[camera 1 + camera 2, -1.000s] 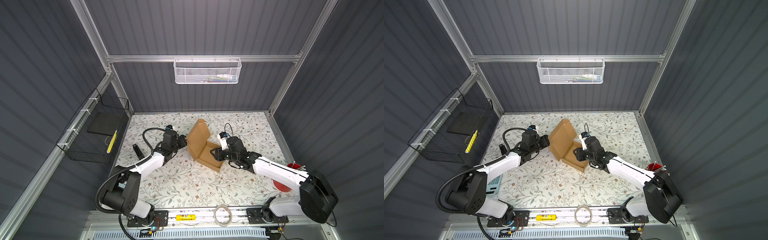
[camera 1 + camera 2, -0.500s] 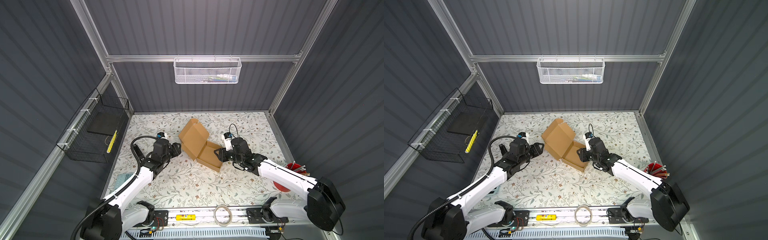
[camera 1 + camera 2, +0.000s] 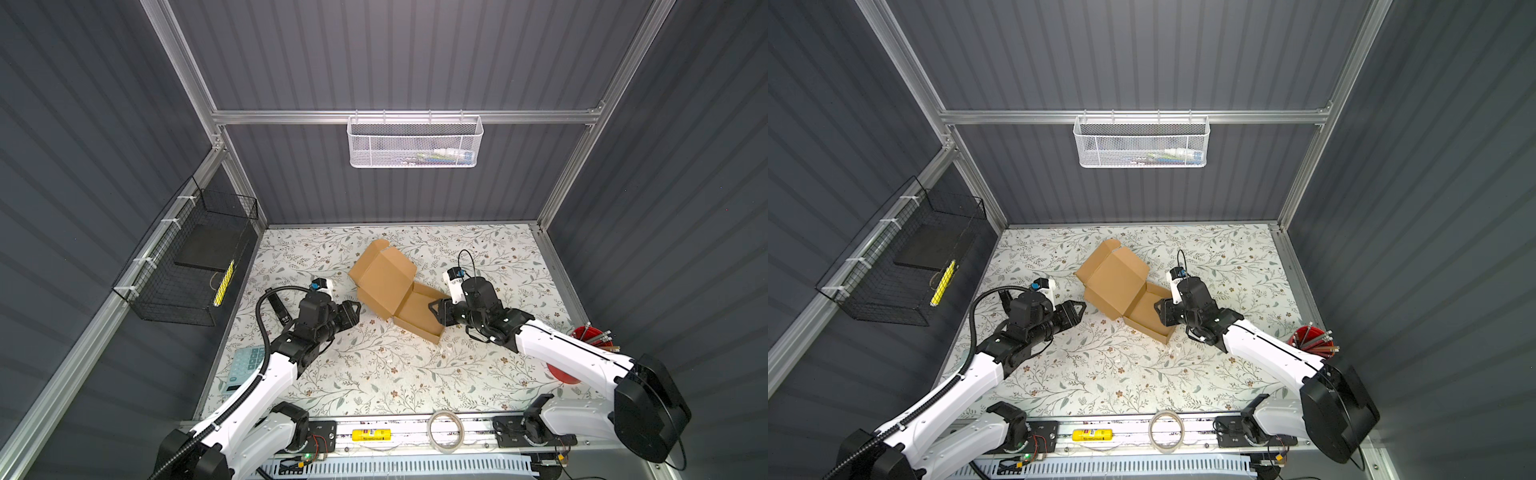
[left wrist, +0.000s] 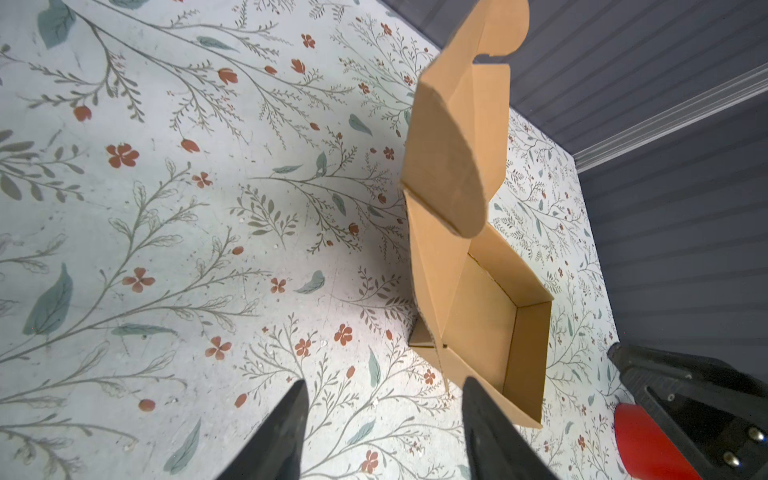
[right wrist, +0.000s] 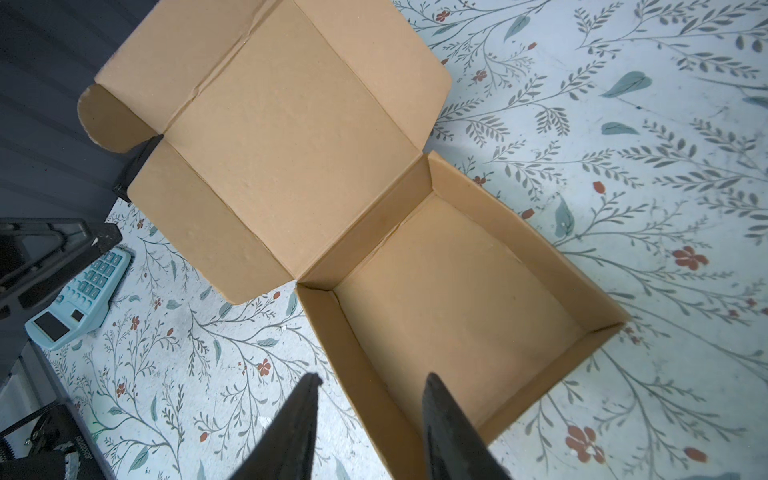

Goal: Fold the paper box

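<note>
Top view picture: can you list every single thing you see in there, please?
paper box: one, brown, middle of the table, lid open.
table: one, pale flowery cloth, under everything.
mesh basket: one, white, hung on the back rail.
wire basket: one, black, on the left wall.
calculator: one, light blue, table's left edge.
cup of pencils: one, red, table's right edge.
tape roll: one, pale, on the front rail.
left gripper: one, black, open, beside the box's lid, not touching.
right gripper: one, black, open, above the box's right side.
</note>
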You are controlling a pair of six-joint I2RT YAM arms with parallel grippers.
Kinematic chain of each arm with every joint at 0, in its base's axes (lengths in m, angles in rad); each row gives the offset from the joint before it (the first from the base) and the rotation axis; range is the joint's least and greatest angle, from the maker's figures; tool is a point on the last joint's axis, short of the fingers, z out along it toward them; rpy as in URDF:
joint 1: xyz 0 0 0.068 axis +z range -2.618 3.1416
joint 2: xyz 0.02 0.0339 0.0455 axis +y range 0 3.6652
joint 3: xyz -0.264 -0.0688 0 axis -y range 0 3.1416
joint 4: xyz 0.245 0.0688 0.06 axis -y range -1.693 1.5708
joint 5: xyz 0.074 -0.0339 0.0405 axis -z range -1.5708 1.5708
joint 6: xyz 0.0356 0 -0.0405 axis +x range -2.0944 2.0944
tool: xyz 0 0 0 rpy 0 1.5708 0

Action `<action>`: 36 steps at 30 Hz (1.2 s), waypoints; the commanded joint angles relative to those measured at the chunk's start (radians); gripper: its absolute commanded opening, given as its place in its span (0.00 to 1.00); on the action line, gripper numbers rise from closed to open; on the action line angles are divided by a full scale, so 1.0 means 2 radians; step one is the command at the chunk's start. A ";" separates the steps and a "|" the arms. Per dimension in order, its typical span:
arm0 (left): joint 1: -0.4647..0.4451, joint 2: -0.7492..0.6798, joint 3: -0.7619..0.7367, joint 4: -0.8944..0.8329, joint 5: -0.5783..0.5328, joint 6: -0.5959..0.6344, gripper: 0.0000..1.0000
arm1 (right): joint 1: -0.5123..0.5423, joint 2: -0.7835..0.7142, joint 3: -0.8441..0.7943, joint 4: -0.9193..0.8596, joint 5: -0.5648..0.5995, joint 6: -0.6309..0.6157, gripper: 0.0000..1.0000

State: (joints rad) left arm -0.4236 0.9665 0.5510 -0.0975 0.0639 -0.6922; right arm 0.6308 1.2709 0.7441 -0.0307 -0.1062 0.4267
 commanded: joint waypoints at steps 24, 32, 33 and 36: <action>0.002 0.105 -0.031 0.199 0.060 -0.028 0.54 | -0.002 0.042 0.008 0.011 -0.027 0.002 0.44; 0.002 0.161 -0.019 0.247 0.070 -0.033 0.40 | -0.002 0.053 0.013 0.010 -0.028 -0.001 0.44; 0.002 0.164 -0.019 0.251 0.071 -0.034 0.39 | -0.002 0.054 0.013 0.009 -0.029 0.000 0.44; 0.002 0.174 -0.019 0.261 0.072 -0.036 0.36 | -0.002 0.057 0.014 0.011 -0.031 0.001 0.44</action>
State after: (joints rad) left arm -0.4236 1.3029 0.4835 0.3725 0.1883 -0.7612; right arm 0.6308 1.3758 0.7483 -0.0170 -0.1577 0.4297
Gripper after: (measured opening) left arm 0.365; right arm 0.436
